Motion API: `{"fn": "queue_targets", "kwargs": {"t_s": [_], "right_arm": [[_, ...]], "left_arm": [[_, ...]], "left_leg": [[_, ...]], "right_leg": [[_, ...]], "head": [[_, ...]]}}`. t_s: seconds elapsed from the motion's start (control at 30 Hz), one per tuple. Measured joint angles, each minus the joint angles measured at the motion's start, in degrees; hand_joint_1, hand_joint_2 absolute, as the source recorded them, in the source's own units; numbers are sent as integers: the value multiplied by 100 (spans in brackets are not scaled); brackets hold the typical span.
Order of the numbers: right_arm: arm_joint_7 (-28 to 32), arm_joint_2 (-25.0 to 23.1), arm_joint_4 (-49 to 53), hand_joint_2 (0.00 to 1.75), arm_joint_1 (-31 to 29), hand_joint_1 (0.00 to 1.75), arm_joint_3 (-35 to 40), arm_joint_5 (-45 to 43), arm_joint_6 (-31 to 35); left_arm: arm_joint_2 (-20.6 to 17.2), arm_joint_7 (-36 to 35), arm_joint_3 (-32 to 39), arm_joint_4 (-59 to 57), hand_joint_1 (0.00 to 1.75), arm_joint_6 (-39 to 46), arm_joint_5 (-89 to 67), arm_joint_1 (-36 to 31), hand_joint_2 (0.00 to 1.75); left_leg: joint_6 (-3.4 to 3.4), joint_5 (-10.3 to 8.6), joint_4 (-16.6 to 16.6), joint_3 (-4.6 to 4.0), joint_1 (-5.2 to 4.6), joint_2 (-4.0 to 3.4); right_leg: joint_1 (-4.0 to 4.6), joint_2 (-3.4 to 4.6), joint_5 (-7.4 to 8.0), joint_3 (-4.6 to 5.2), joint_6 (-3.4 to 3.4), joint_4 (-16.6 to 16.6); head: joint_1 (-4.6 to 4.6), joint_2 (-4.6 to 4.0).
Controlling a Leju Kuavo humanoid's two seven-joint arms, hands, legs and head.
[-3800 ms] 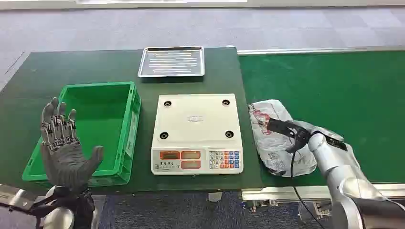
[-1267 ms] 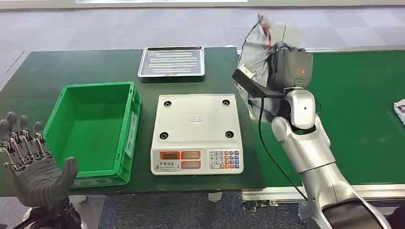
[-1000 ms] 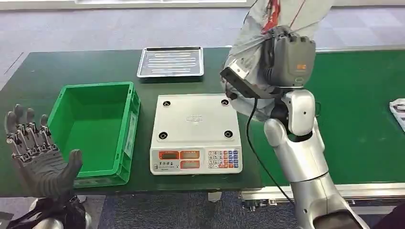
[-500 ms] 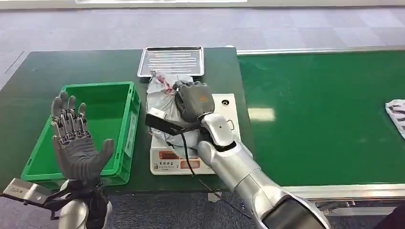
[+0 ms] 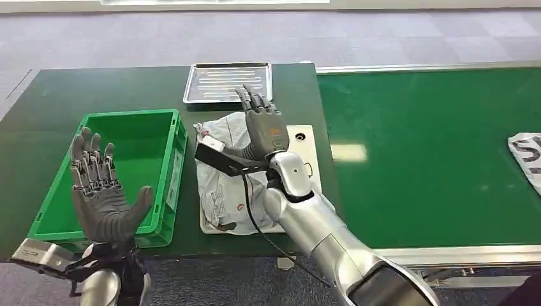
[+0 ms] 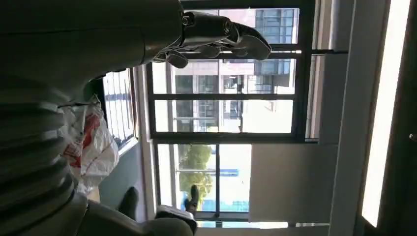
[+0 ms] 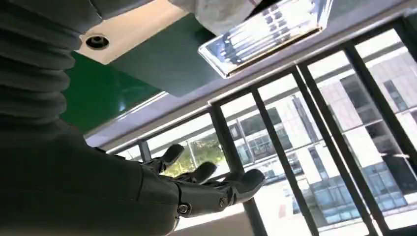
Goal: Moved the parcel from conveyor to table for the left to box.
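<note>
The grey parcel (image 5: 223,172) is seen lying across the scale (image 5: 300,137) on the desk (image 5: 96,89), beside the green box (image 5: 127,127). The right hand (image 5: 263,124), fingers spread, is lifted clear; the left hand (image 5: 102,191) is held open, best brought over squarely.

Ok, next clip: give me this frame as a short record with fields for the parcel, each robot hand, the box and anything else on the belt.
parcel: lying on the white scale, released
right robot hand: open, fingers spread above the parcel
left robot hand: open, palm raised in front of the green box
green box: holds nothing
metal tray: behind the scale
conveyor: another parcel at the far right edge
</note>
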State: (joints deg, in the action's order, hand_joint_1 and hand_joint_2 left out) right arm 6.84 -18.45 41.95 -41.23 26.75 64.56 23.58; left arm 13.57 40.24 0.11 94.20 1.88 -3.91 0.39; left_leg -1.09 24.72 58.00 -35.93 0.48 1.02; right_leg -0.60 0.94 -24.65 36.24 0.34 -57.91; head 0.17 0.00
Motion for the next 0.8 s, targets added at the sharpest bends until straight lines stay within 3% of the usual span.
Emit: {"fn": "queue_targets", "kwargs": {"t_s": [0.13, 0.2, 0.27, 0.4, 0.53, 0.67, 0.8], "right_arm": [[957, 126, 1458, 0, 530, 0, -297, -1127, 1303], [1389, 223, 2436, 0, 927, 0, -499, -1824, 1615], [1618, 291, 3267, 0, 1277, 0, -689, -2120, 1670], [2094, 308, 4326, 0, 1826, 0, -879, -2455, 1650], [1967, 280, 4637, 0, 2045, 0, -892, -2459, 1335], [1921, 216, 4640, 0, 2112, 0, -892, -2435, 1228], [1947, 210, 4637, 0, 2248, 0, -892, -2417, 1250]], "left_arm": [[-4, -2, 59, 57, 0, 1065, -818, 77, 175], [-18, -121, 142, 177, 0, 1975, -1836, -10, 175], [-74, -451, 171, 265, 0, 2286, -2758, -295, 175], [-335, -1870, -105, -163, 0, 1759, -5780, -1274, 175], [-601, -3056, -932, -2066, 0, 920, -8335, -2859, 175], [-754, -3207, -1832, -4089, 0, 868, -8474, -3928, 175], [-898, -3112, -2495, -5445, 0, 848, -8476, -4285, 175]], "left_leg": [[0, 1, 2, -2, 0, 9], [-1, 5, 4, -3, 0, 12], [4, 9, 3, -6, 0, 16], [6, 6, 4, -1, -2, 17], [-2, -29, 3, -8, -3, 22], [-6, -34, 3, 0, -3, -26], [-7, -34, 3, 3, -2, -34]], "right_leg": [[0, -7, -3, 1, -1, 0], [-1, -9, -8, 1, 0, 1], [-4, -16, -10, 0, 1, 1], [-3, -26, -8, 0, 1, 5], [-3, -34, 31, 3, -6, 4], [-3, 21, 51, 9, -7, 4], [-2, 31, 51, 12, -8, 2]], "head": [[0, 0], [0, 0], [0, 0], [0, 0], [0, 0], [0, 2], [0, 0]]}}
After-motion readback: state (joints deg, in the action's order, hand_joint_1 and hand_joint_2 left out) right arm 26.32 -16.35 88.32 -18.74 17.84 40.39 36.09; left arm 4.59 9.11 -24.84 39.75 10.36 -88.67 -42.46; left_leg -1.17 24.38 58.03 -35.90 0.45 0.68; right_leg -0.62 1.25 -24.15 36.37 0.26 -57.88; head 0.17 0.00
